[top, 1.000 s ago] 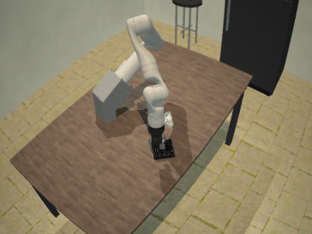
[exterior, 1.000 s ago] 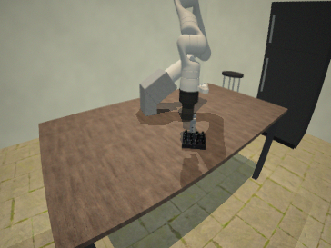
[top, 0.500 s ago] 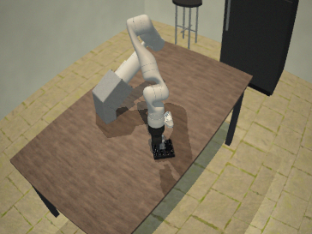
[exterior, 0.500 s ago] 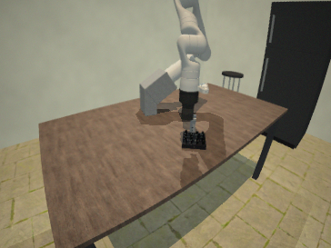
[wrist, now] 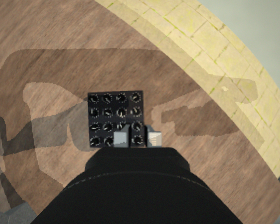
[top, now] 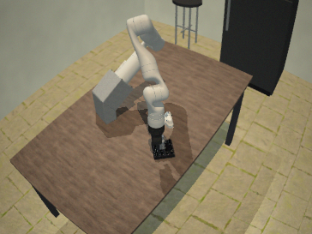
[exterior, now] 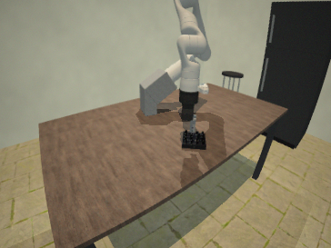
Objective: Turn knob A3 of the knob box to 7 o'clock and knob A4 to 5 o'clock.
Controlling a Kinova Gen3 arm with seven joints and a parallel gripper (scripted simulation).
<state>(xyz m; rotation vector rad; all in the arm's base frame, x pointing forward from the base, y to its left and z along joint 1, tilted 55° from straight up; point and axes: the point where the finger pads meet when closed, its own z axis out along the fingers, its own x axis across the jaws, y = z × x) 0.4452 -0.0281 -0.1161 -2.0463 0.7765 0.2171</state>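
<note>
Near the right edge of the surface (top: pixel 86 168): knob box (top: pixel 165 150); fingers partly parted, straddling a knob in its nearest row; contact indiscernible.

Black knob box (top: pixel 168 154) (sixteen knobs) upright on table.
</note>
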